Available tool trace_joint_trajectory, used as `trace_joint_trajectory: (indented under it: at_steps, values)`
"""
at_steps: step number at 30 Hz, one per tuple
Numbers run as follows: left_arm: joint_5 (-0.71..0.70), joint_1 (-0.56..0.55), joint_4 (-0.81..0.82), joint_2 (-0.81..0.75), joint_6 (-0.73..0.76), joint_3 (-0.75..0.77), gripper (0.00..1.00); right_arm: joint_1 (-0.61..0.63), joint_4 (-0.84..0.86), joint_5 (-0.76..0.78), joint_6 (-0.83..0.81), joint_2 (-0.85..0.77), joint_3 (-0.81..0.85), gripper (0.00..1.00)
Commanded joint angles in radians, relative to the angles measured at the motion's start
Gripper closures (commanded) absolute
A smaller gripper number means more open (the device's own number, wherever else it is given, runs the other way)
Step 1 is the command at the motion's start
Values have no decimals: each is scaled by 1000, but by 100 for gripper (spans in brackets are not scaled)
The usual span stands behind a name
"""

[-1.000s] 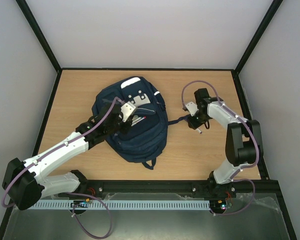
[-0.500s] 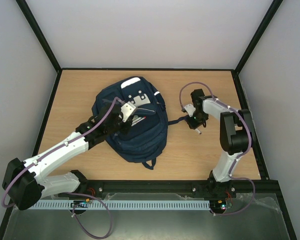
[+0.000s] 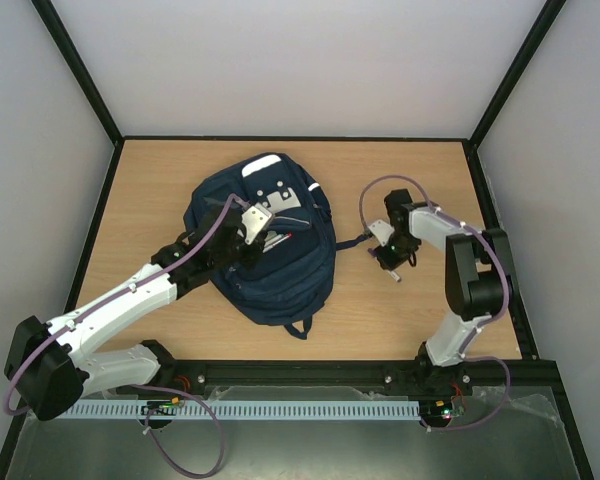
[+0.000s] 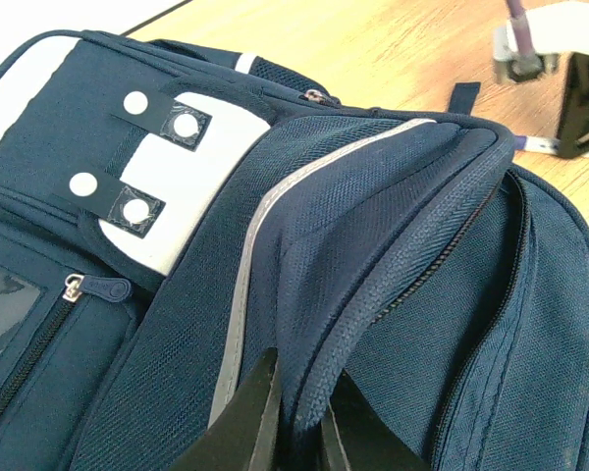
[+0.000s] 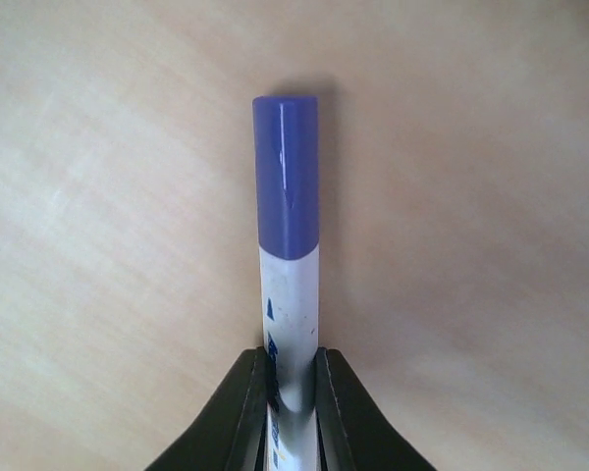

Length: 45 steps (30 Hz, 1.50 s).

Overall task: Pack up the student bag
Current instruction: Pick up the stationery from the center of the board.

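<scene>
Holdings: left gripper (image 4: 296, 412) is pinched onto a zipper-side fold of the student bag (image 3: 280, 280), laid flat on the table (image 3: 150, 190); right gripper (image 5: 293, 388), just right of the bag, is clamped on a blue-capped white marker (image 5: 289, 255).

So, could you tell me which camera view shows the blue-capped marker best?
The right wrist view: the marker shows close up, pinched in the right tool. The top view shows only a tiny white tip under that tool; the left wrist view, only part of it at the upper right.
</scene>
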Motion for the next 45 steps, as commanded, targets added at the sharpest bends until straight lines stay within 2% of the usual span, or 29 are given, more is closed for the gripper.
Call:
trace_joint_trajectory:
  at_steps: [1, 8, 13, 20, 24, 29, 34, 38, 45]
  values:
    - [21, -4, 70, -18, -9, 22, 91, 55, -106, -34, -103, -107, -149, 88]
    - [24, -4, 69, -9, -10, 23, 91, 222, -103, 14, -150, -293, -374, 88]
    - [24, -4, 68, -4, -12, 25, 91, 224, -99, 36, -98, -340, -379, 77]
    - [24, -5, 66, -4, -12, 25, 91, 225, -68, 62, -80, -365, -407, 72]
    - [24, -6, 64, -5, -12, 25, 91, 225, -38, 68, -69, -343, -437, 76]
    - [22, -8, 64, -7, -11, 25, 91, 225, -30, 62, -58, -338, -439, 87]
    - [22, -10, 63, -8, -11, 25, 90, 239, -54, 56, -47, -357, -408, 92]
    - [22, -10, 63, -10, -11, 26, 90, 298, -83, 40, -29, -395, -365, 93]
    - [22, -10, 62, -8, -11, 25, 90, 472, -127, 3, 8, -446, -222, 96]
